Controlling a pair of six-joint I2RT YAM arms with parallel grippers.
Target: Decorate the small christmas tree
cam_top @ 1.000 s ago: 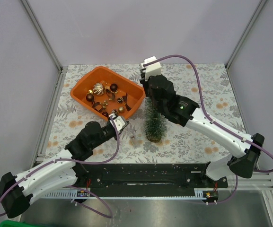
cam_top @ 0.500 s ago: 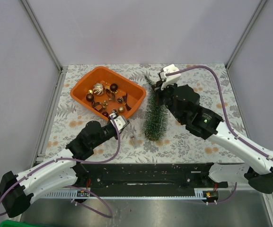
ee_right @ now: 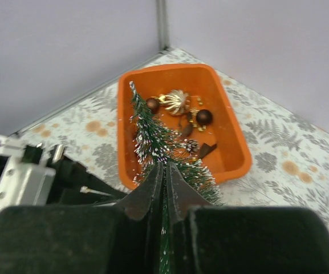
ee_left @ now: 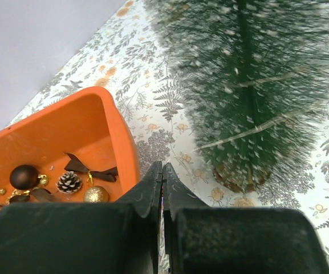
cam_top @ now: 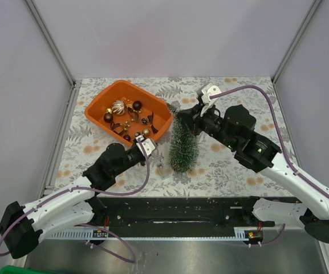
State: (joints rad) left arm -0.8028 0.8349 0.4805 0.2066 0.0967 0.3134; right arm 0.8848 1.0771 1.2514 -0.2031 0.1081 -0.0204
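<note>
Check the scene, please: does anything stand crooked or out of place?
Yes. The small christmas tree is not upright: it leans with its tip toward the orange tray, its upper part pinched in the right gripper. Nothing looks spilled.

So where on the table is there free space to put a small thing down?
Bare room lies at the far right of the table, behind the right arm, and at the near left, between the tray and the table edge. It is crowded between tray and tree, where the left gripper sits.
</note>
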